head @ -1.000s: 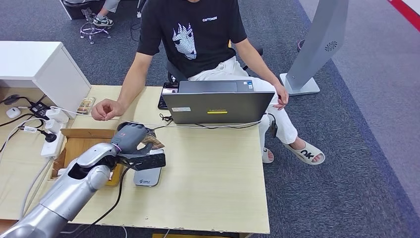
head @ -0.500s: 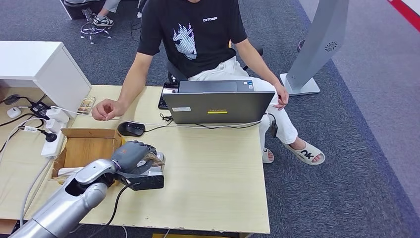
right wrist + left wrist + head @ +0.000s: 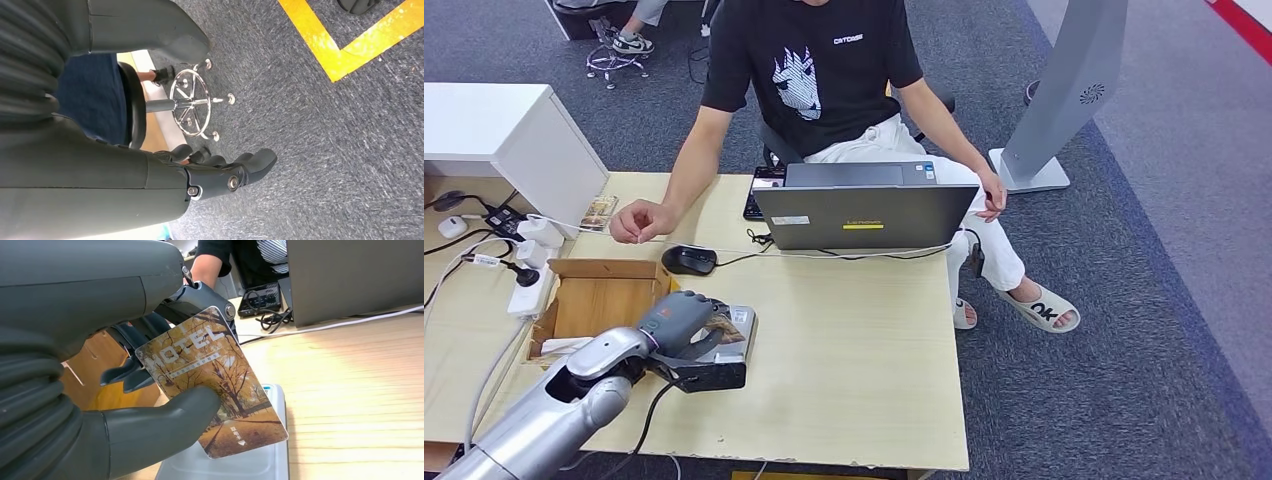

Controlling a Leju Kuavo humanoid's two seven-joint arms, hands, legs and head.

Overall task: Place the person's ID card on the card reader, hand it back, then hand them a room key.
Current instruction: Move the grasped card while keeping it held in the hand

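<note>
My left hand (image 3: 686,325) pinches a card (image 3: 215,390) between the thumb and the fingers. The card is printed with autumn trees and the word MOTEL, and its brown edge (image 3: 726,318) peeks out past the hand in the head view. It is tilted just above the grey card reader (image 3: 250,467), with its lower corner close to the reader's top. The reader (image 3: 743,322) lies on the wooden table (image 3: 854,350), partly under my hand. The person's fist (image 3: 636,222) rests at the table's far edge. My right hand (image 3: 225,172) hangs over the carpet and holds nothing.
An open cardboard box (image 3: 599,298) sits just left of the reader. A black mouse (image 3: 689,260) with its cable and a grey laptop (image 3: 864,215) lie beyond. A power strip (image 3: 529,290) and cables lie at the left, near a white cabinet (image 3: 504,130).
My left hand has drawn the card back from over the mouse and lowered it over the card reader. The person has stayed still.
</note>
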